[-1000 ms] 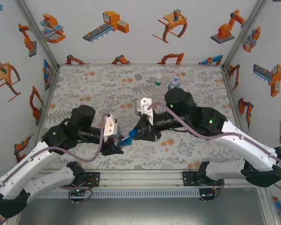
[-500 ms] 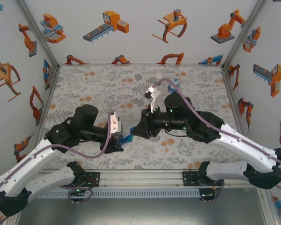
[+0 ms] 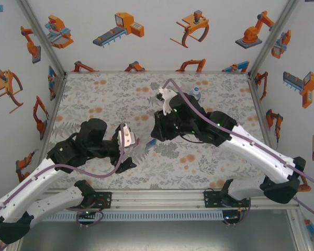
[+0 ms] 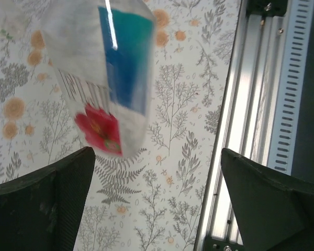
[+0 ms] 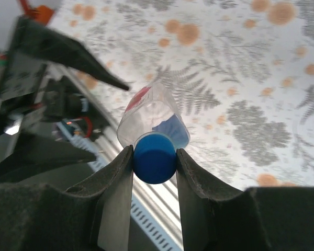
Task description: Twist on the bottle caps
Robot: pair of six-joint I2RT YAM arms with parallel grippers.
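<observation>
While the right gripper (image 5: 154,156) pinches the round blue plastic cap (image 5: 155,166) of a clear blue-labelled plastic bottle (image 5: 150,116), the left gripper (image 4: 158,151) gapes wide, empty, the bottle ahead of it.

Left arm (image 3: 47,178) and right arm (image 3: 251,151) reached inward over floral-patterned counter (image 3: 94,99), tips close together near centre. Left gripper (image 3: 134,153) pointed right, jaws apart. Right gripper (image 3: 153,139) angled down-left, just beyond left gripper. Blurred blue sliver of bottle (image 3: 151,142) showed at its tip, between both grippers. Right jaws' hold hidden under wrist. Second small bottle (image 3: 197,93) stood at back of counter, partly behind right arm. Metal rail (image 3: 162,197) ran along near edge.
</observation>
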